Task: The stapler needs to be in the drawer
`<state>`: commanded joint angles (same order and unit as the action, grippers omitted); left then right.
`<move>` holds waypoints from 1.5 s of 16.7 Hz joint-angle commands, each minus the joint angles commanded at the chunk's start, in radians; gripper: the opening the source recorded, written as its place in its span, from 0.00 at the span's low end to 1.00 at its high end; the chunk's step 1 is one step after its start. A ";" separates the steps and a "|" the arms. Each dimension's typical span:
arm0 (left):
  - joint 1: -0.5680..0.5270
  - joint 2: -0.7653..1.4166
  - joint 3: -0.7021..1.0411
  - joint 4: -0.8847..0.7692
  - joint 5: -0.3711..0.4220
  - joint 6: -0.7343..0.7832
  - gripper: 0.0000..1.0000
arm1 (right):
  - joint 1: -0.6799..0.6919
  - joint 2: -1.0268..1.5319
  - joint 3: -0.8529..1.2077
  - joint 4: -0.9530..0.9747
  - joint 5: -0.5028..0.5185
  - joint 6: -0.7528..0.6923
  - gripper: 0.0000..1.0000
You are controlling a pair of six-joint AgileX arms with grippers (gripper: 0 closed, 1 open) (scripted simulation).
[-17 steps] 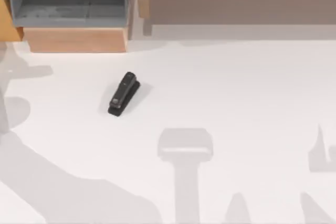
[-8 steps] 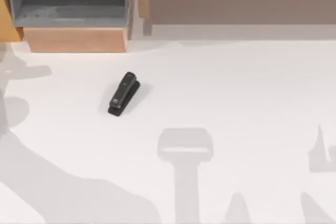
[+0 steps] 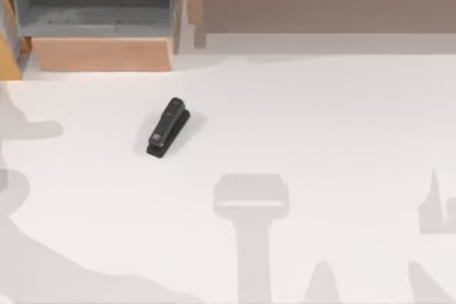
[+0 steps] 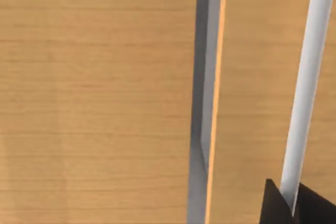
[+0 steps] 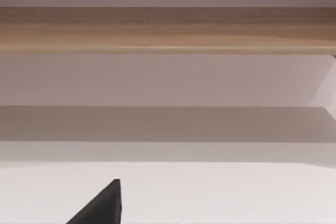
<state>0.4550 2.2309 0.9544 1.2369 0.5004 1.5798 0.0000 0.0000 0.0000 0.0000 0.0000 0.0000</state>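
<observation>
Since the earlier frames the shadow at the surface's left edge has slid outward; the stapler [image 3: 168,127] lies unmoved, near the open drawer [image 3: 100,53] at the far-left corner. Neither pincer's state can be told. A centred, level grasp across its narrow body would suit.

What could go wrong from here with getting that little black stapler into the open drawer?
1. The stapler is small and lies slanted on the table, so a badly lined-up grip might slip or nudge it away.
2. The drawer has a raised orange front panel between the stapler and its grey inside; carried too low, the stapler might knock against it.
3. The left wrist view sits close against wooden panelling, so that arm might brush it.
</observation>
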 joint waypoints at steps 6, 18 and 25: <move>0.008 -0.011 -0.018 0.016 0.009 0.003 0.00 | 0.000 0.000 0.000 0.000 0.000 0.000 1.00; 0.099 -0.114 -0.259 0.148 0.099 0.007 0.00 | 0.000 0.000 0.000 0.000 0.000 0.000 1.00; 0.135 -0.137 -0.323 0.187 0.137 0.011 0.00 | 0.000 0.000 0.000 0.000 0.000 0.000 1.00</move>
<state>0.5905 2.0940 0.6311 1.4243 0.6374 1.5912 0.0000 0.0000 0.0000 0.0000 0.0000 0.0000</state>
